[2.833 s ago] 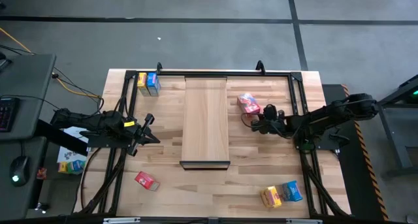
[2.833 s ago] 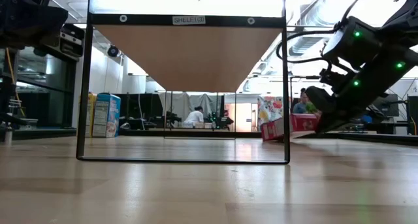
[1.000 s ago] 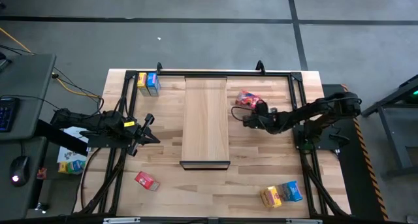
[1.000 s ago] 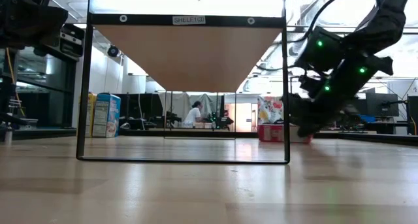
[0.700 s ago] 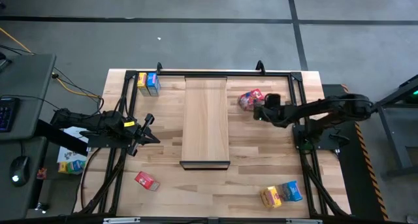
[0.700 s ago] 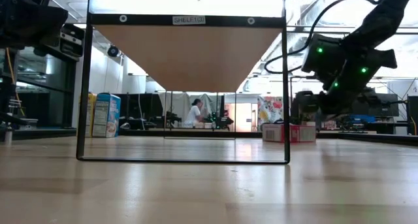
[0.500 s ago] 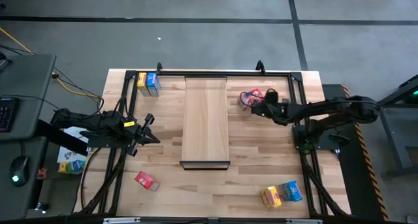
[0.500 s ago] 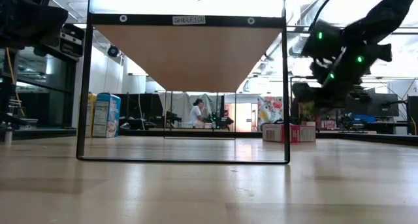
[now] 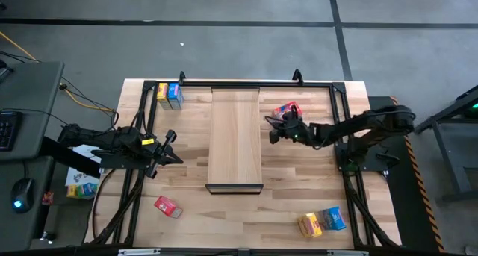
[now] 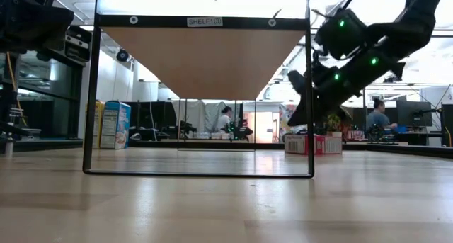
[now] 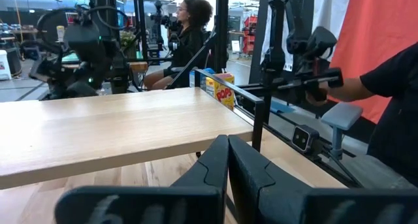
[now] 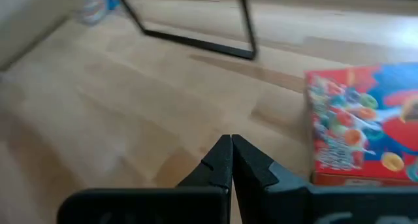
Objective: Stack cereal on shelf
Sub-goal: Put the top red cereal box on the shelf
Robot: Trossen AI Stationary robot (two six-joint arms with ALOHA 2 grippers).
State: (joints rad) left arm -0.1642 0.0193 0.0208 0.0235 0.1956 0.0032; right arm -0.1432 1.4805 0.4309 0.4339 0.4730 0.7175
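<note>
The right gripper hung above the tabletop between the shelf and a red box, its fingers pressed together and holding nothing; in its wrist view the closed fingertips pointed at bare planks with the red box lying flat just beside them, apart from the fingers. In the low view that gripper was raised off the table, near the shelf's right post, with the red box on the wood behind it. The left gripper waited on the left side of the table, also shut and empty, its fingers meeting in its wrist view below the shelf's pale board. The shelf top carried no boxes. A yellow and a blue box stood side by side at the far left corner, another red box lay near the front left, and a yellow and blue pair sat at the front right. People showed in the room beyond the table.
</note>
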